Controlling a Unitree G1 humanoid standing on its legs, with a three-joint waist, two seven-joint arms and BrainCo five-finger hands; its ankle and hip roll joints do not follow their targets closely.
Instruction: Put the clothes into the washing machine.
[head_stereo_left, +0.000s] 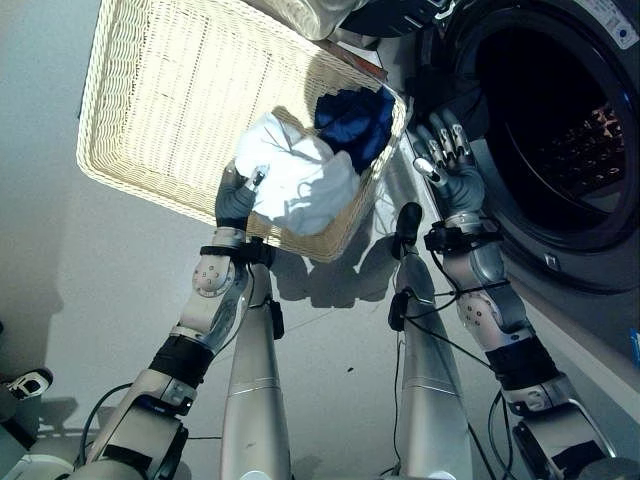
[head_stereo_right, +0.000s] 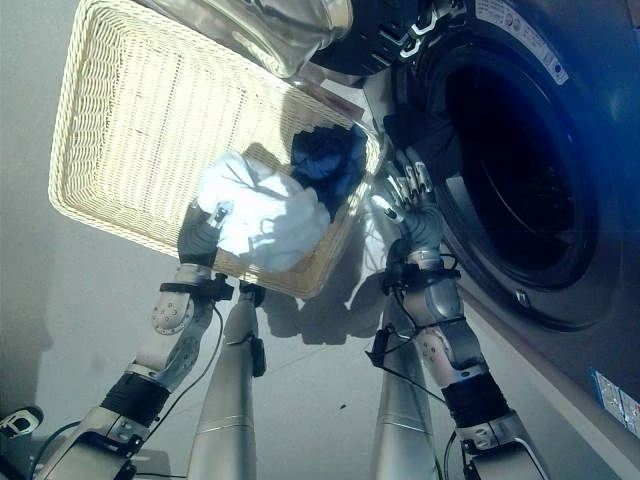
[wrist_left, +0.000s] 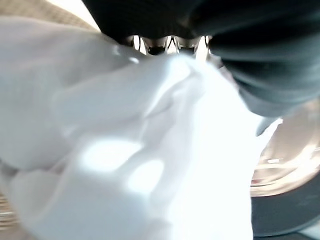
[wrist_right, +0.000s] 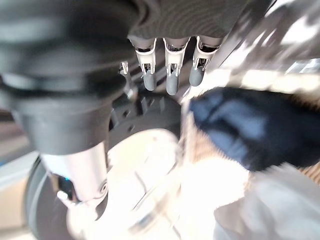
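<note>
left hand is clamped on the white garment in the wicker basket, right hand slack-fingered by the washing machine door, so lift clear of the rim before swinging drumward.

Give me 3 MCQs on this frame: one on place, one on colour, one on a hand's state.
1. Where does the dark blue garment lie?
A. in the wicker basket, at the corner next to the washing machine
B. inside the drum
C. on the floor

2. What colour is the cloth at the left hand?
A. red
B. white
C. black

3. What is the right hand doing?
A. clutching the blue garment
B. pinching the basket rim
C. open, holding nothing

Answers:
1 A: the blue cloth sits inside the basket's rim beside the machine door.
2 B: the white garment is bunched against the left hand's fingers.
3 C: its fingers are straight in the right wrist view, with the blue cloth apart from them.
</note>
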